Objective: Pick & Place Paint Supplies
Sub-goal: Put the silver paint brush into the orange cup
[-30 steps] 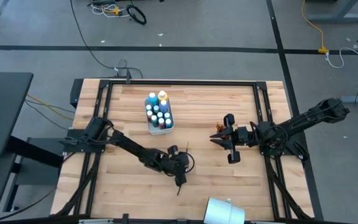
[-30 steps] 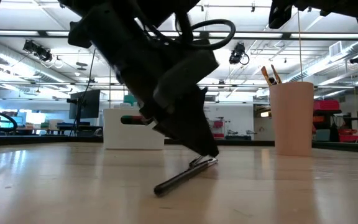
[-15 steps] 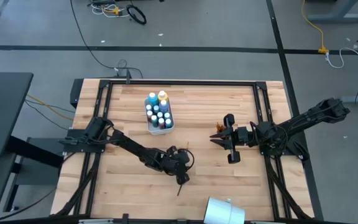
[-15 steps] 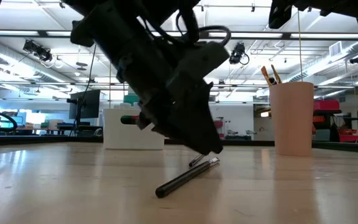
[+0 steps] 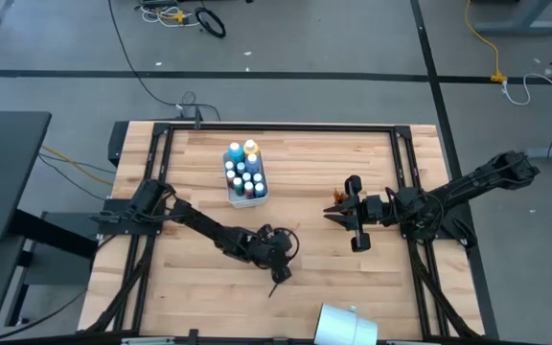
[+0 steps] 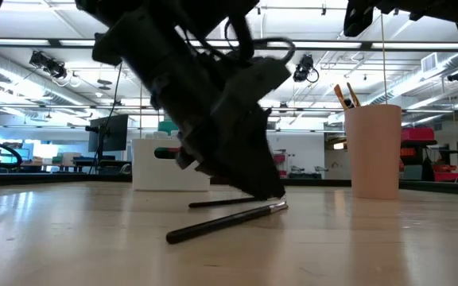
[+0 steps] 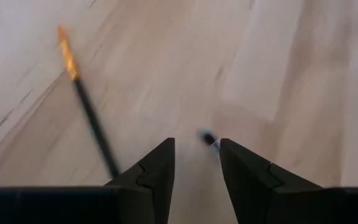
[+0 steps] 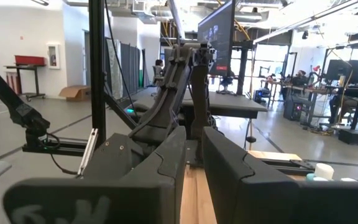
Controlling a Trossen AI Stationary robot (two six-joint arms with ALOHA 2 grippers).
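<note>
L gripper (image 5: 278,272) low over wood table (image 5: 199,278), lab bkgd.

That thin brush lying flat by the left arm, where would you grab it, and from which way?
Probably mid-handle, from straight above. The brush lies flat on the table, so only its sides offer a hold; the fingers should straddle the shaft crosswise and close. The left gripper hangs open just over it, and a second brush lies apart to one side, so aim carefully.

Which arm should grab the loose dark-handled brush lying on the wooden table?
Left. The left gripper hangs low right over the dark-handled brush, fingers slightly apart beside it. The right gripper is raised across the table by the cup of brushes.
</note>
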